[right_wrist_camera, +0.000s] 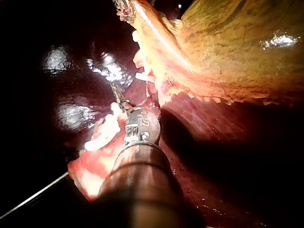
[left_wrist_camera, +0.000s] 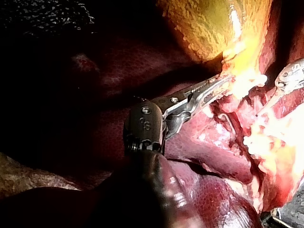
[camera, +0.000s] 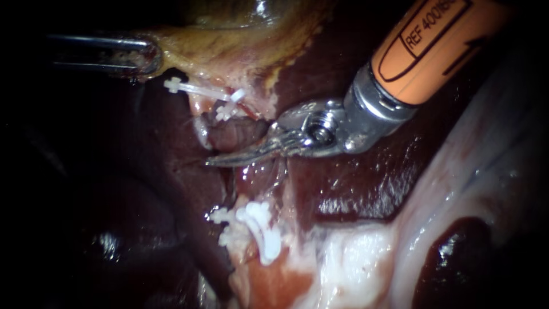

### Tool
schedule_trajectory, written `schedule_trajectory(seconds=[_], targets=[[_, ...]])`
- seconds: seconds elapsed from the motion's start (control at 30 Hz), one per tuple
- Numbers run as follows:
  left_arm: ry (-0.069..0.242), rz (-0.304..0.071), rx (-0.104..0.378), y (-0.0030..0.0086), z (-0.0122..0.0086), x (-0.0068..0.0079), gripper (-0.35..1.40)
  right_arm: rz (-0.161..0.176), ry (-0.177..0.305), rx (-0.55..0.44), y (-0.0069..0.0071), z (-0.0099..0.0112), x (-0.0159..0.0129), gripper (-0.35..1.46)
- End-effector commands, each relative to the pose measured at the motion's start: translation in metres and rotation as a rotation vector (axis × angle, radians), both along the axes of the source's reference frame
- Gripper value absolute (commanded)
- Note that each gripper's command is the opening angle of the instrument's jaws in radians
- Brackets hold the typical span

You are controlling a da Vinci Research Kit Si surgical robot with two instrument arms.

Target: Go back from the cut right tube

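Cut tube [camera: 231, 134]: stump at mid-field, just below the upper clips [camera: 229, 103]. Left instrument [camera: 143, 54], jaws pinching the gallbladder [camera: 229, 46] edge. Right instrument [camera: 229, 157], jaws pressed together, tip at the stump. Risk: on withdrawal the curved tip may snag stump or clip. The endoscope and left wrist views show that tip; the right wrist view hides it.

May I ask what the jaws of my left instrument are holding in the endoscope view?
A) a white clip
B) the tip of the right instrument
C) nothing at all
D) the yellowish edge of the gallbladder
D: the jaws of the left instrument are shut on the yellowish edge of the gallbladder, one jaw on each side of it.
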State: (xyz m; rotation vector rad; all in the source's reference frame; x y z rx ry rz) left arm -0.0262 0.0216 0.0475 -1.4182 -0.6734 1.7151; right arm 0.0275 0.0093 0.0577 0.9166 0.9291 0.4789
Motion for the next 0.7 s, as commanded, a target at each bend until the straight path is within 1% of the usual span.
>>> schedule_trajectory(seconds=[0.03, 0.07, 0.1, 0.17, 0.2, 0.23, 0.3, 0.5, 0.57, 0.6, 0.63, 0.67, 0.7], targets=[[0.0, 0.0, 0.0, 0.0, 0.0, 0.0, -0.35, -0.001, 0.0, 0.001, 0.0, 0.0, -0.0001, -0.35], [0.0, 0.0, 0.0, 0.0, 0.0, 0.0, -0.35, 0.01, 0.005, 0.0, 0.0, 0.0, -0.0001, -0.35], [0.0, 0.0, 0.0, 0.0, 0.0, 0.0001, -0.35, 0.027, 0.014, -0.001, -0.0001, -0.0001, -0.0001, -0.08], [0.0, 0.0, 0.0, 0.0, 0.0, 0.0001, -0.35, 0.083, 0.023, -0.012, -0.0001, 0.0, 0.0001, 0.93], [0.0, 0.001, 0.0, 0.0, 0.0, 0.0001, -0.35, 0.119, 0.019, -0.023, -0.0001, 0.0, 0.0003, 1.28], [0.0, 0.001, 0.0, 0.0, 0.0, 0.0001, -0.35, 0.136, 0.012, -0.029, 0.0, 0.0, 0.0005, 1.33], [0.0, 0.001, 0.0, 0.0, 0.0, 0.0001, -0.35, 0.149, 0.002, -0.02, -0.0001, -0.0001, 0.0005, 1.35], [-0.001, 0.001, 0.0, 0.0001, 0.0003, 0.0003, -0.35, 0.149, 0.003, -0.013, -0.0003, -0.0003, 0.0001, 1.38], [-0.001, 0.001, -0.001, 0.0001, 0.0003, 0.0003, -0.35, 0.119, 0.013, -0.092, -0.0005, -0.0005, -0.0007, 1.38], [-0.001, 0.001, -0.001, 0.0001, 0.0004, 0.0003, -0.35, 0.113, -0.007, -0.167, -0.0008, -0.0008, -0.0016, 1.43], [0.0, 0.001, -0.001, 0.0001, 0.0004, 0.0003, -0.35, 0.121, -0.04, -0.246, -0.0009, -0.001, -0.0022, 1.45], [0.0, 0.001, -0.001, 0.0001, 0.0004, 0.0003, -0.35, 0.098, -0.065, -0.308, -0.0011, -0.0012, -0.0031, 1.45], [0.0, 0.001, -0.001, 0.0001, 0.0004, 0.0003, -0.35, 0.064, -0.091, -0.362, -0.0012, -0.0014, -0.0039, 1.45]])
